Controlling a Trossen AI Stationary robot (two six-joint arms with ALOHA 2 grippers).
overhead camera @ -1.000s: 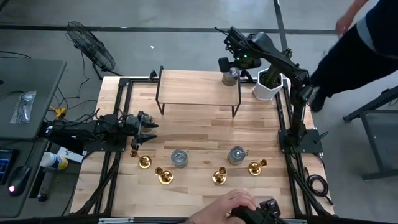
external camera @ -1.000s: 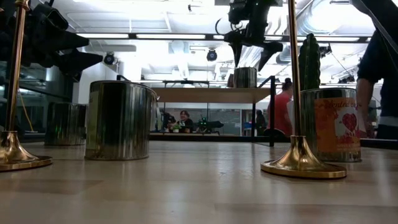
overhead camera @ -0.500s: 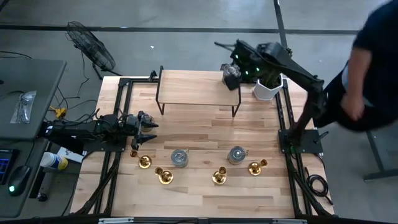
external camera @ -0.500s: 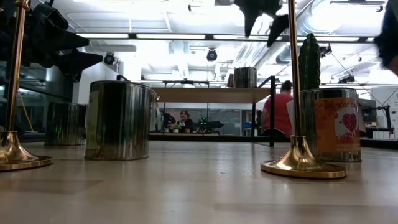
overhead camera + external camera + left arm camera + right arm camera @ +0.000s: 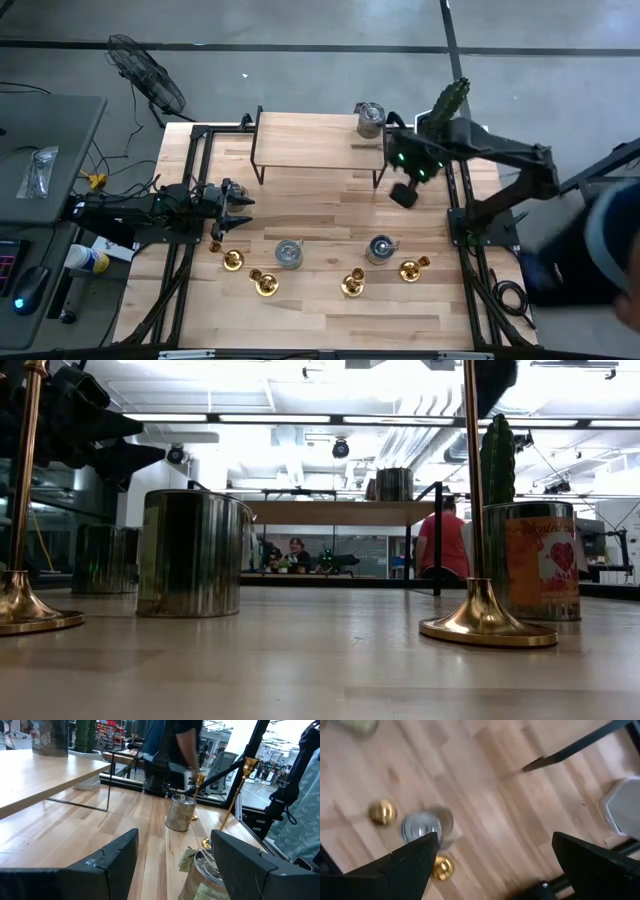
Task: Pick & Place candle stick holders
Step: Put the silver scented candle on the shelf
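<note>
Your four candle stick holders stand in a loose row along the near part of the desk (image 5: 320, 215): one at the left (image 5: 232, 260), a second just beside it (image 5: 265, 284), a third right of centre (image 5: 352, 285) and the last at the right (image 5: 411, 270). Two tin cans (image 5: 289, 253) sit among them, the second (image 5: 380, 249) between the third and fourth holders.

Your right gripper (image 5: 404, 192) hangs in the air above the desk, beside the right leg of the small raised shelf (image 5: 315, 140), well apart from every holder. Its wrist view shows the fingers (image 5: 410, 862) spread wide with nothing between them, looking down on a can and two gold holders far below.

Your left gripper (image 5: 238, 202) waits at the left edge of the desk, near the leftmost holder but not touching it. Its fingers (image 5: 105, 865) are spread too, empty, with a can just ahead of them.

A third can (image 5: 370, 119) stands on the shelf's right end, near a potted cactus (image 5: 447, 103).
</note>
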